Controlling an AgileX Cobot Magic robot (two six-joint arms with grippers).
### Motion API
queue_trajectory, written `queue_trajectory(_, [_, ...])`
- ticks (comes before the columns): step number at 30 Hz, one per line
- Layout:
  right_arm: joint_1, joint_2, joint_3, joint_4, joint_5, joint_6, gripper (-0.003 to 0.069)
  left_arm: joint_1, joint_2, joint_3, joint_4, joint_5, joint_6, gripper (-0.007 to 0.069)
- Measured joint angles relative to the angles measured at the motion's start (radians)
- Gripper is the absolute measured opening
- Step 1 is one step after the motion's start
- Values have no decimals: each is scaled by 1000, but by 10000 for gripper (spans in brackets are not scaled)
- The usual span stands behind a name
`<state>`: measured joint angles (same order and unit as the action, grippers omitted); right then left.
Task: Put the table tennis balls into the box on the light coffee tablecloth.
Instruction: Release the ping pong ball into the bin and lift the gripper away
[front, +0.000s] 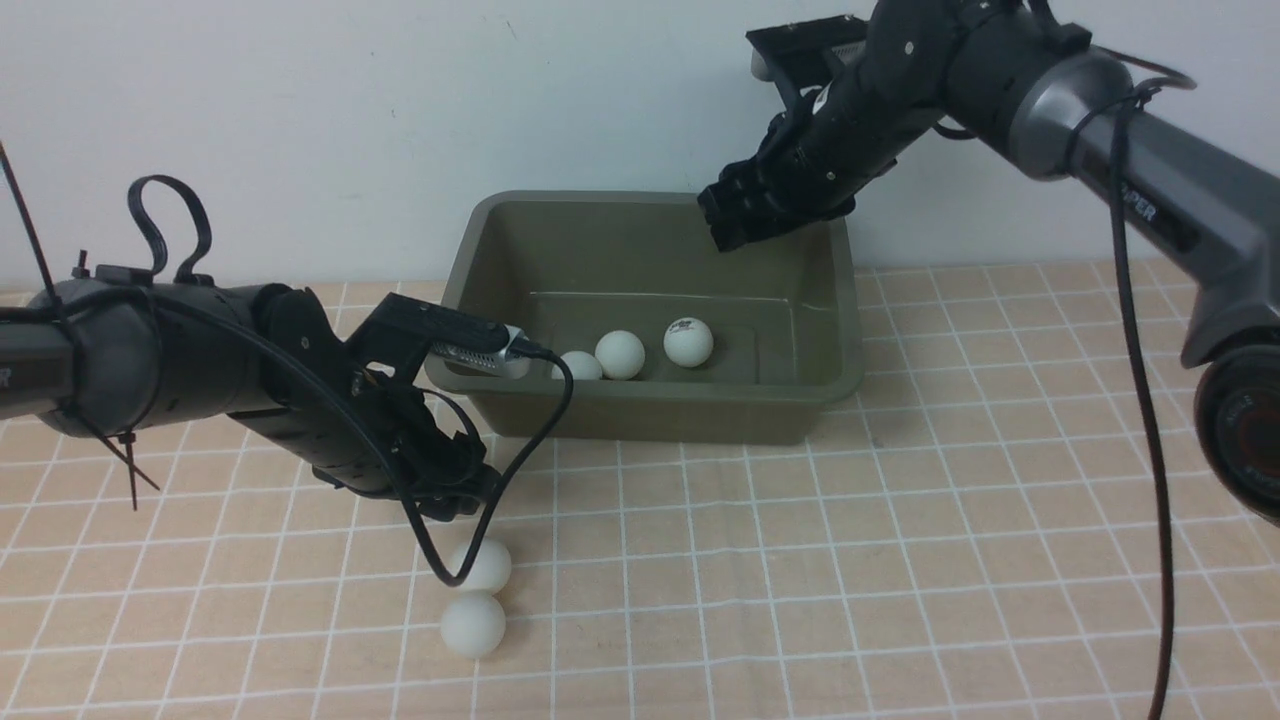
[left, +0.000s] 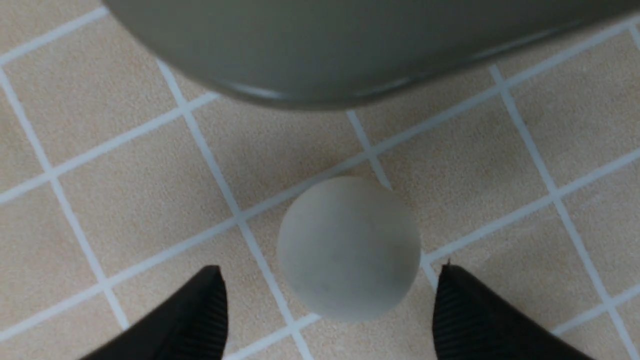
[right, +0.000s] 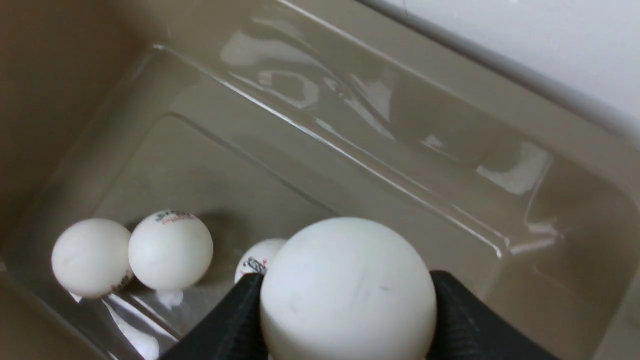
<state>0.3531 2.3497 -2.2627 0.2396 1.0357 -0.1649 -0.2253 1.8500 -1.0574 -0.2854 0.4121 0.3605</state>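
Right fingers (right: 452, 305) clamped on ball (right: 348, 290) over box (front: 640, 415) | left fingers (left: 202, 310) apart, ball (left: 348, 249) between, ungripped | risk: dropped ball bounced out if released high; loose ball nudged away by off-centre closing

White balls (front: 688, 342) inside olive-green box (front: 640, 412)

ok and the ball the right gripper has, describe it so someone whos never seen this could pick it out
Find the big olive-green box on the tan, white-gridded cloth. Over its right part hangs the right gripper, jaws closed on a plain-looking white ball. It's the one gripped up in the air, while three similar balls lie on the box floor.
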Motion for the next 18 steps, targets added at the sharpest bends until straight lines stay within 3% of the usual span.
queue_trajectory(5, [0, 1, 0, 22, -31, -9, 362, 0, 16, 0, -32, -13, 13, 459])
queue_trajectory(18, [2, 56, -1, 47, -46, -51, 365, 0, 54, 0, -204, -63, 174, 459])
